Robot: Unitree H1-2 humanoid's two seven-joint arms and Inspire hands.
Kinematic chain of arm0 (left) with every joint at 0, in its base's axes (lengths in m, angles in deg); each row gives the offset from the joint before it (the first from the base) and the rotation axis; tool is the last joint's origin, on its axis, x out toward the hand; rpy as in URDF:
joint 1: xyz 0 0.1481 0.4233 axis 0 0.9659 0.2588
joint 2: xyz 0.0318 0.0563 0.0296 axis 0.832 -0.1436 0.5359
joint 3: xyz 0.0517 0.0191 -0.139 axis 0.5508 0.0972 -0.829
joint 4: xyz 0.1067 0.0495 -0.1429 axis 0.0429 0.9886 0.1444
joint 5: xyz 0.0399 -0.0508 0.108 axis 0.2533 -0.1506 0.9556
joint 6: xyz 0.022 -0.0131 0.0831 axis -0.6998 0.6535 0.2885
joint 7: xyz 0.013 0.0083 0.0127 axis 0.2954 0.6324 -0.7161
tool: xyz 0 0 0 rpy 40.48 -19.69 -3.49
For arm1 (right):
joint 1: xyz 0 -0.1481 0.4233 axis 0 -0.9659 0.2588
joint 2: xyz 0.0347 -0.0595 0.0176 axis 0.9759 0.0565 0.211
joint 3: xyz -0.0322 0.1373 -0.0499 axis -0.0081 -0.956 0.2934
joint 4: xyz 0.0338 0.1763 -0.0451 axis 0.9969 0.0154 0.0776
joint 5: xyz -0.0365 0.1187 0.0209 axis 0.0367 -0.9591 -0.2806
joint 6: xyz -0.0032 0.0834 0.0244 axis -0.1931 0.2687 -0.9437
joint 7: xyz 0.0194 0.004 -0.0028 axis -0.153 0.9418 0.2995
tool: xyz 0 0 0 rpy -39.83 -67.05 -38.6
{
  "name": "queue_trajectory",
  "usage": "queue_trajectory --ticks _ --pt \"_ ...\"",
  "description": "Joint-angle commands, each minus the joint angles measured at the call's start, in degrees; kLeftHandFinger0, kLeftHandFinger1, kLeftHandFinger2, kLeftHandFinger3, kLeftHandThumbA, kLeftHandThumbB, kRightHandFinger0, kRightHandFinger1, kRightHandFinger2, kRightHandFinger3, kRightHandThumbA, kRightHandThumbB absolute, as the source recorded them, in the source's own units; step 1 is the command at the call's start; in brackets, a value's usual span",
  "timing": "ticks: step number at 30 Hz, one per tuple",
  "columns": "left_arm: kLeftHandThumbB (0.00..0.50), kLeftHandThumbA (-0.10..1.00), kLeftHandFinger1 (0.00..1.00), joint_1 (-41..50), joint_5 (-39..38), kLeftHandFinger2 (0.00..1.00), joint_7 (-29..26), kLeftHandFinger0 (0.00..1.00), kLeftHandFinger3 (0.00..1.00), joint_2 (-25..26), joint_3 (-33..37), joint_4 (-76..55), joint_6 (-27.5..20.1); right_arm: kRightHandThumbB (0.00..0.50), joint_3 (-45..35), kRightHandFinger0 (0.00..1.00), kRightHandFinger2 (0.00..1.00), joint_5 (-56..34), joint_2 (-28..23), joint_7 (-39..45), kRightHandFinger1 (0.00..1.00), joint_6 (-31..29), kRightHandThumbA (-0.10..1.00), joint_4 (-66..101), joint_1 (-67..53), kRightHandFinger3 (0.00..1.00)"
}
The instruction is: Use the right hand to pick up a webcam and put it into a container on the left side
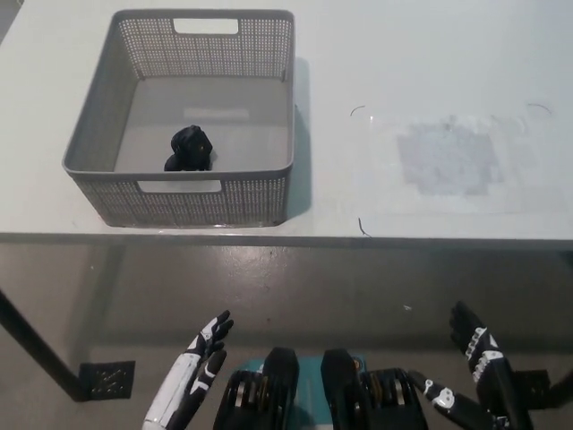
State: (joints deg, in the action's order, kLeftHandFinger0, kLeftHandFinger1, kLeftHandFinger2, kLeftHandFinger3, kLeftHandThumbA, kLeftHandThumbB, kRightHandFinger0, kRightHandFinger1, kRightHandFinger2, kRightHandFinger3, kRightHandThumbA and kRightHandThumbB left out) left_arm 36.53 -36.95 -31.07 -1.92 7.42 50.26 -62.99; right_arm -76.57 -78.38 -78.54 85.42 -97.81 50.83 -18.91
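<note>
1. The black right hand (pixel 474 376) sits low at the bottom right, below the table edge, with its fingers (pixel 467 324) spread apart and nothing in them.
2. The white left hand (pixel 192 376) rests at the lower left, also below the table edge; its fingers (pixel 218 324) are loosely extended and apart, grasping nothing.
3. Both hands hang over the grey floor (pixel 295 287), well apart from everything on the table.
4. The webcam (pixel 189 149), a small black object, lies inside the grey perforated basket (pixel 201 199), on its floor, near the front wall and roughly midway between the side walls.
5. Nothing touches the webcam; whether it stands upright or lies tipped cannot be told.
6. The basket stands on the left part of the white table (pixel 358 81), close to the table's near edge, with a handle slot in its front wall and another in its far wall.
7. To the right of the basket, a clear plastic sheet (pixel 448 161) lies flat on the table, with a greyish scuffed patch at its middle.
</note>
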Motion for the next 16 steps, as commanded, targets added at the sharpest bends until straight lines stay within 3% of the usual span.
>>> queue_trajectory --ticks 1,4,16 --pt "0.187 1.00 1.00 -0.7 -2.1 1.00 -1.4 1.00 1.00 -0.3 -0.9 0.1 -2.6 0.251 1.5 1.00 1.00 0.0 -0.3 3.6 1.00 -2.7 1.00 -1.3 2.2 1.00" --pt "0.192 1.00 1.00 -0.2 -2.4 1.00 -1.8 1.00 1.00 -0.4 -1.2 0.2 -3.2 0.282 2.6 1.00 1.00 1.0 -0.8 4.5 1.00 -1.7 1.00 -2.3 3.0 1.00" --pt "0.197 1.00 1.00 -0.4 -2.9 1.00 -1.8 1.00 1.00 -0.4 -1.3 0.4 -3.7 0.309 3.6 1.00 1.00 2.6 -1.2 5.0 1.00 1.5 1.00 -3.1 4.1 1.00"
